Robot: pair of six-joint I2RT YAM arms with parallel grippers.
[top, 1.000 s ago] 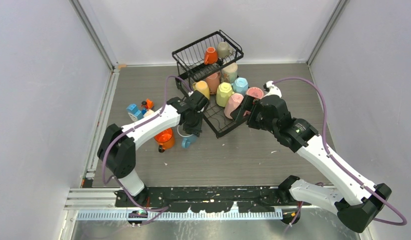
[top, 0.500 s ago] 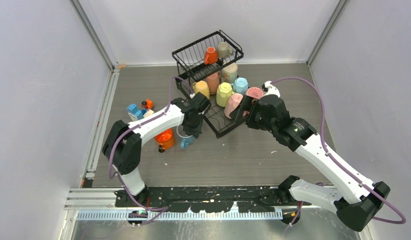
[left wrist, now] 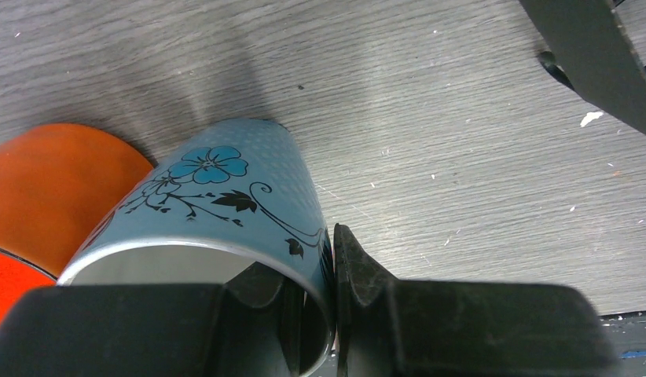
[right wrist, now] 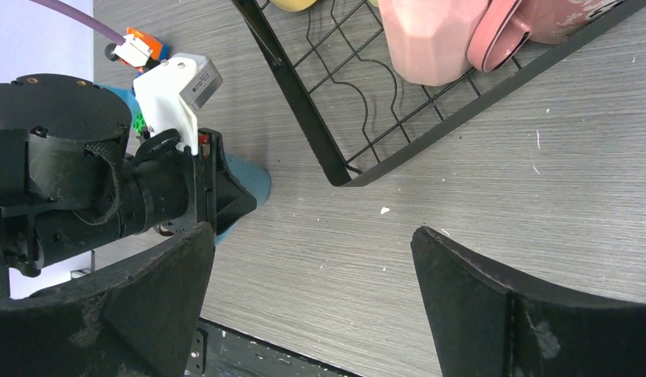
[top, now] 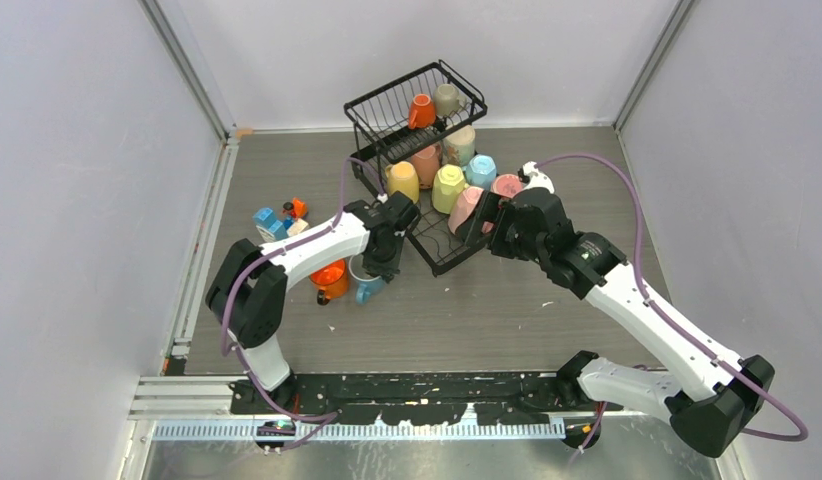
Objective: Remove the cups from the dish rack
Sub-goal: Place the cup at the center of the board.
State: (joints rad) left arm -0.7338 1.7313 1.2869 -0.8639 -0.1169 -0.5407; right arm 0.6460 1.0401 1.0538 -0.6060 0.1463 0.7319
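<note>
My left gripper (left wrist: 324,263) is shut on the rim of a light blue cup (left wrist: 218,196) with a black flower print, one finger inside and one outside. It holds the cup low over the table (top: 367,287), beside an orange cup (top: 330,277) that is also in the left wrist view (left wrist: 53,173). The black dish rack (top: 439,258) holds several cups: orange (top: 421,110) and beige (top: 447,98) in the upper basket, yellow (top: 403,178), salmon (top: 425,160) and pink (top: 468,207) below. My right gripper (right wrist: 312,232) hangs open over bare table near the tray's corner (right wrist: 304,94), close to the pink cups (right wrist: 430,39).
Small blue and orange blocks (top: 277,215) lie left of the rack. The left arm's wrist (right wrist: 84,181) sits close to my right gripper. Grey walls enclose the table on three sides.
The left gripper has carried the blue cup slightly down and left, closer to the orange cup. The right gripper has edged a little toward the rack, still open.
</note>
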